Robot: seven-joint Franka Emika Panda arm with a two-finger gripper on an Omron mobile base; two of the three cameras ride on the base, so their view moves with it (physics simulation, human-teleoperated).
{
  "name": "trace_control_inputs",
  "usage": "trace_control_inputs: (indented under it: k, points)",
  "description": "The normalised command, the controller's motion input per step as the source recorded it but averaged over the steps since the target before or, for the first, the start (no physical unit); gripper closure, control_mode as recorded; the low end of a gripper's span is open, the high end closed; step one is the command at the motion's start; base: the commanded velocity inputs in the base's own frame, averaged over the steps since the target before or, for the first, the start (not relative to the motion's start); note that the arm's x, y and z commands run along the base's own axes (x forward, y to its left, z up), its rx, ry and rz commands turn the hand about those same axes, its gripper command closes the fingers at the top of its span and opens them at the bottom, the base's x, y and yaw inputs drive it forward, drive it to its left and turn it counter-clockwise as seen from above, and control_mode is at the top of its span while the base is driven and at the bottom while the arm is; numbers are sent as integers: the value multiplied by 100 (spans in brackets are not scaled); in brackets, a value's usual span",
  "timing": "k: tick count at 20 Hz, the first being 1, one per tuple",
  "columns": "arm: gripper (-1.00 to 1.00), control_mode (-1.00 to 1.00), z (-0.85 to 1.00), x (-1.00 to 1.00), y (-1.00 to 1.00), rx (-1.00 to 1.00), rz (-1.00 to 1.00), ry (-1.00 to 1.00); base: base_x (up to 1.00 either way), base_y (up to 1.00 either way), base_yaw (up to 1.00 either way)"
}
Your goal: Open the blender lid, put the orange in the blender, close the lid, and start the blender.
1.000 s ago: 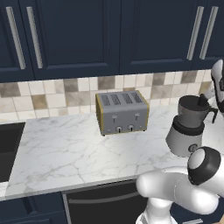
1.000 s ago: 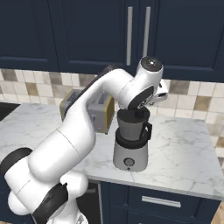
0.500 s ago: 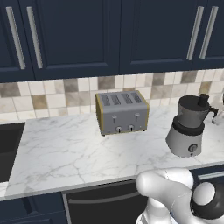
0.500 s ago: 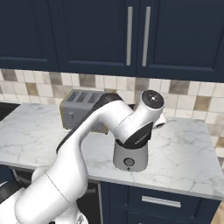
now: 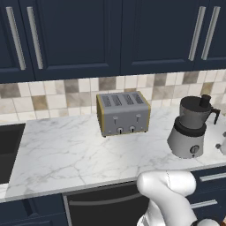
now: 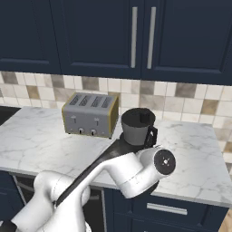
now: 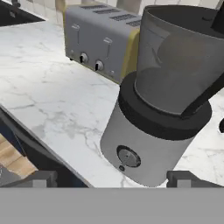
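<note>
The jaws (image 7: 112,178) stand well apart and hold nothing; in the hand view their two dark tips rise on either side of the blender's (image 7: 162,100) grey base, low and in front of the desk's (image 7: 48,105) front edge. The small round knob (image 7: 128,157) on that base faces the hand, between the tips.

The blender stands near the front edge of the desk, toward its right end. In my judgement the base is heavy and stable, with a smooth, rather slippery skin, so it will not slide easily under a light push. The knob is small and stiff; the next move would be to touch or turn it squarely, with little force. The dark jar (image 6: 137,126) above is hard plastic or glass, with a black side handle (image 6: 151,136). Whether the lid sits on the jar I cannot tell for sure.

Behind, toward the back wall, stands the silver toaster (image 5: 123,113).
</note>
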Motion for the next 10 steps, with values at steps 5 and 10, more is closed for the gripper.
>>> trace_control_inputs:
  k: [5,10]
  points:
    - [-100,-100,-68,-2,0,6,22,-17,0,0,0]
    - [-100,-100,-59,0,1,7,22,-13,0,0,0]
